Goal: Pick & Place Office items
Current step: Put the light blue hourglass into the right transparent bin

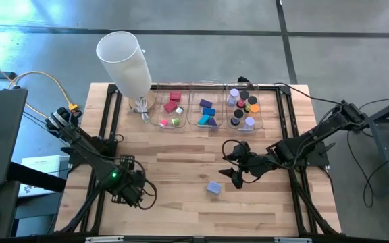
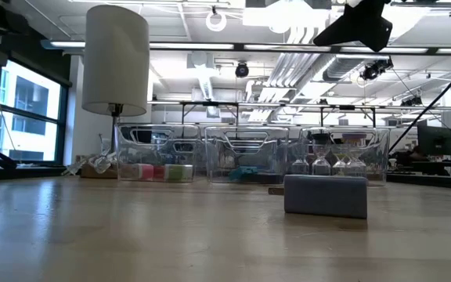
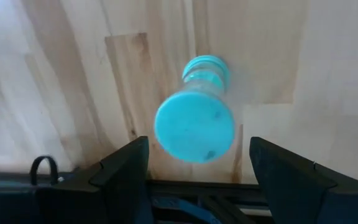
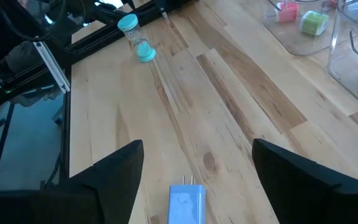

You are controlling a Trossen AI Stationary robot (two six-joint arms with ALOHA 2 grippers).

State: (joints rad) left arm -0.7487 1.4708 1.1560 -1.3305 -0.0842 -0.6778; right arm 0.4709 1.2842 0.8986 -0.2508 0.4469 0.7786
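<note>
A teal-capped clear sand timer stands on one end on the wood near the table's left front; it also shows in the right wrist view. My left gripper hangs over it, pointing down and open, with one finger on either side and clear of it. In the high view my left gripper hides the sand timer. A lavender-blue block lies flat on the table right of centre. My right gripper slants down just behind the block and is open, with nothing between its fingers.
Three clear bins with coloured blocks and rolls stand in a row at the far edge. A tall white cylinder rises at the far left. Black frame rails run along the table's sides. Bare wood lies between the arms.
</note>
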